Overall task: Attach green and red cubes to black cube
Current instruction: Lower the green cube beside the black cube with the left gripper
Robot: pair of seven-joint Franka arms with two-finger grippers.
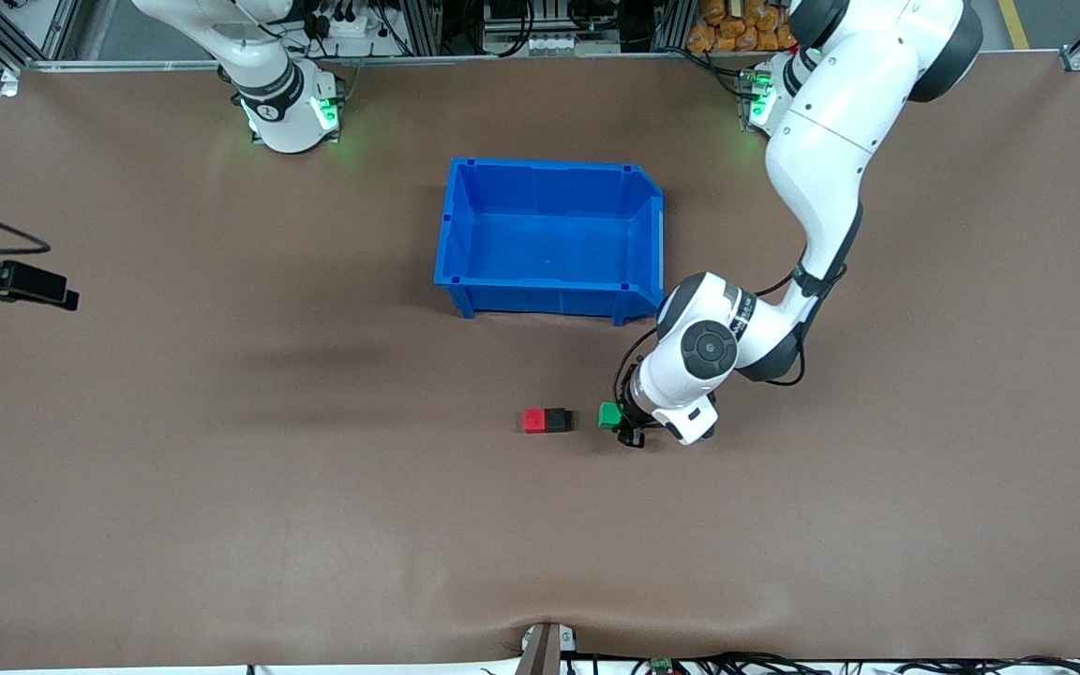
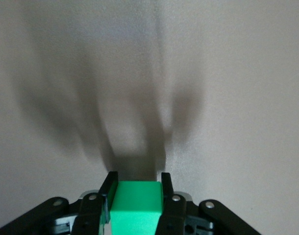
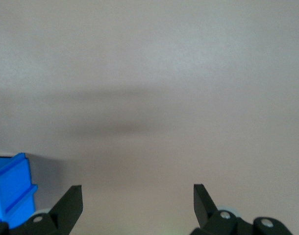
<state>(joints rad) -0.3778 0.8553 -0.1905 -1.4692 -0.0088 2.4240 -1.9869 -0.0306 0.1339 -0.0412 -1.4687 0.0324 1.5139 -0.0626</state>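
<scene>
The red cube [image 1: 533,420] and the black cube [image 1: 556,420] lie on the table side by side and touching, the black one toward the left arm's end. My left gripper [image 1: 622,427] is shut on the green cube [image 1: 609,415], low over the table with a small gap to the black cube. In the left wrist view the green cube [image 2: 136,205] sits squeezed between the two fingers of the left gripper [image 2: 137,182]. My right gripper [image 3: 137,188] is open and empty over bare table; the right arm is moving.
A blue bin [image 1: 554,234] stands empty, farther from the front camera than the cubes; its corner shows in the right wrist view [image 3: 10,186]. My black right gripper juts in at the right arm's end of the table.
</scene>
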